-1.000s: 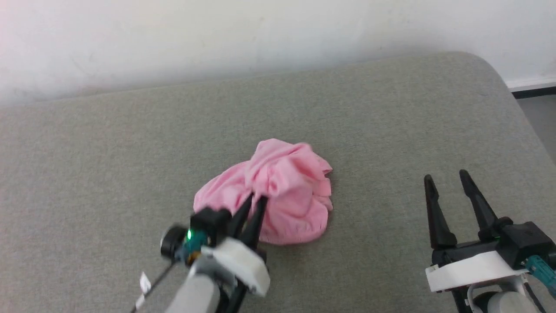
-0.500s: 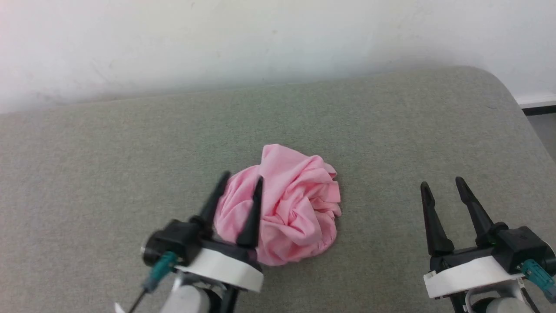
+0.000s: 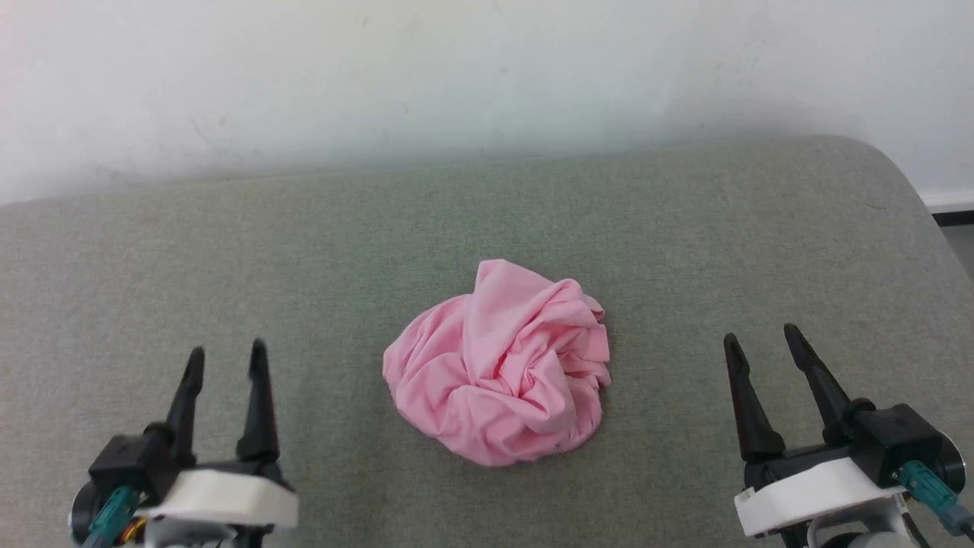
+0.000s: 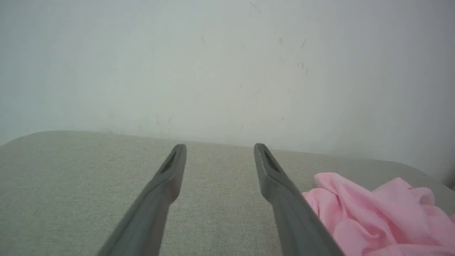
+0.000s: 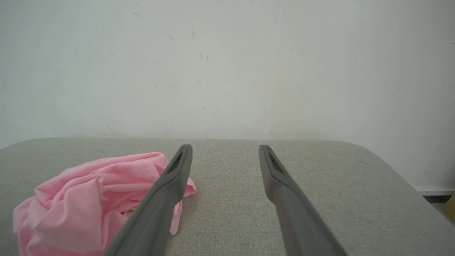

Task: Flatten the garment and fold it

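Far left in the head view, the left tool (image 3: 227,348) is held well above the grey-green padded surface (image 3: 228,243), with its two dark fingers pointing up toward the pale wall (image 3: 456,76). The jaws are spread with a clear gap between them, and there's nothing in the gap but bare surface fabric showing through. It's well apart from the cloth. Its own wrist view says the same: fingers apart, empty, with the pink stuff peeking out at the lower right from behind the right-hand finger.

In the middle of the surface is the garment (image 3: 498,365). It's bright pink thin cloth, scrunched into a rounded heap full of creases, so it's not flat at all and not folded either. One smoother flap runs up to a peak at the far side of the heap, and the right side is bunched into tight little pleats. It just lies there on its own, with neither tool touching it and open surface all around.

Over on the right, the right tool (image 3: 761,335) pretty much mirrors the left one. It's held high, fingers aimed toward the wall, jaws parted about as wide, gripping nothing, and well clear of the garment. In its wrist view the heap lies at the lower left, partly hidden behind the left-hand finger.
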Available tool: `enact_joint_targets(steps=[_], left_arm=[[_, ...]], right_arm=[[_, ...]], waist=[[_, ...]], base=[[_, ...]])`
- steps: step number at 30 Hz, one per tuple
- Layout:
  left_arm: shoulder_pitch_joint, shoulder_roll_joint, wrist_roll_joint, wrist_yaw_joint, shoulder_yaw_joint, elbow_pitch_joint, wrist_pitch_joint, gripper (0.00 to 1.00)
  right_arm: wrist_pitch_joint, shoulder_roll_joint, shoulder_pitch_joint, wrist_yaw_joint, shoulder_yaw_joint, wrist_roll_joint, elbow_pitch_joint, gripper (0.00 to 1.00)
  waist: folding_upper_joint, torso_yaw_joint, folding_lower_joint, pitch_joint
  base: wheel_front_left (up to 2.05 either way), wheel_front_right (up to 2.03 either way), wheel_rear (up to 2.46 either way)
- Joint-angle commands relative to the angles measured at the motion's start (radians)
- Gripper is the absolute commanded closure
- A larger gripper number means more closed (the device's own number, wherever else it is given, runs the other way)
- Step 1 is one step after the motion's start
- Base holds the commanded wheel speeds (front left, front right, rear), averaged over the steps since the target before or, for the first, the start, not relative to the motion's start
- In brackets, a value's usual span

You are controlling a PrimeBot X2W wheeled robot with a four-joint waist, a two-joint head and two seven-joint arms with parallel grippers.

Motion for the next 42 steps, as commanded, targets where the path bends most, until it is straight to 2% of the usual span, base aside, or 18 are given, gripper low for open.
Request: enact_joint_targets(steps=[1, 6, 10, 16, 23, 28, 29, 30, 33, 36, 39, 42], left_arm=[[0.021, 0.009, -0.004, -0.004, 0.009, 0.009, -0.005, 0.0], [0.053, 0.032, -0.009, 0.0, 0.035, 0.024, -0.004, 0.0], [0.055, 0.029, -0.014, 0.002, 0.035, 0.022, -0.004, 0.0], [0.037, 0.004, -0.01, 0.007, 0.014, 0.01, -0.004, 0.0], [-0.005, -0.019, -0.005, -0.007, -0.006, 0.019, -0.005, 0.0], [-0.016, -0.032, -0.007, -0.013, 0.0, 0.03, -0.005, 0.0], [-0.018, -0.034, -0.006, -0.015, 0.001, 0.033, -0.005, 0.0], [-0.019, -0.036, -0.005, -0.016, 0.003, 0.035, -0.005, 0.0], [-0.022, -0.042, -0.002, -0.02, 0.008, 0.039, -0.005, 0.0], [-0.023, -0.047, 0.002, -0.022, 0.016, 0.038, -0.005, 0.0], [-0.017, -0.052, 0.007, -0.022, 0.025, 0.033, -0.005, 0.0], [-0.011, -0.056, 0.011, -0.024, 0.035, 0.022, -0.005, 0.0]], right_arm=[[0.005, 0.002, 0.015, -0.001, -0.001, 0.004, -0.002, 0.0], [0.035, 0.002, 0.019, -0.001, -0.01, 0.001, 0.011, 0.0], [0.08, 0.002, -0.009, -0.001, 0.017, -0.007, 0.039, 0.0], [0.229, -0.016, -0.171, -0.001, 0.132, 0.004, 0.162, 0.0], [0.375, -0.097, -0.368, -0.001, 0.302, 0.096, 0.341, 0.0], [0.406, -0.134, -0.482, -0.001, 0.398, 0.188, 0.44, 0.01], [0.413, -0.14, -0.499, -0.001, 0.421, 0.204, 0.458, 0.6], [0.414, -0.147, -0.515, -0.001, 0.442, 0.221, 0.472, 1.0], [0.398, -0.168, -0.549, -0.001, 0.484, 0.258, 0.49, 1.0], [0.342, -0.2, -0.557, -0.001, 0.465, 0.251, 0.457, 1.0], [0.294, -0.234, -0.518, -0.001, 0.376, 0.214, 0.374, 1.0], [0.279, -0.255, -0.43, -0.001, 0.223, 0.157, 0.26, 1.0]], waist=[[0.0, 0.006, 0.0, -0.004], [0.0, 0.033, 0.0, -0.009], [0.0, 0.053, 0.0, -0.005], [0.0, 0.078, 0.0, 0.018], [0.0, 0.11, 0.0, 0.043], [0.0, 0.114, 0.0, 0.059], [0.0, 0.114, 0.0, 0.061], [0.0, 0.113, 0.0, 0.063], [0.0, 0.111, 0.0, 0.067], [0.0, 0.104, 0.0, 0.067], [0.0, 0.091, 0.0, 0.062], [0.0, 0.071, 0.0, 0.064]], base=[[0.0, 0.0, 0.0], [0.0, 0.0, 0.0], [0.0, 0.0, 0.0], [0.0, 0.0, 0.0], [0.0, 0.0, 0.0], [0.0, 0.0, 0.0], [0.0, 0.0, 0.0], [0.0, 0.0, 0.0], [0.0, 0.0, 0.0], [0.0, 0.0, 0.0], [0.0, 0.0, 0.0], [0.0, 0.0, 0.0]])
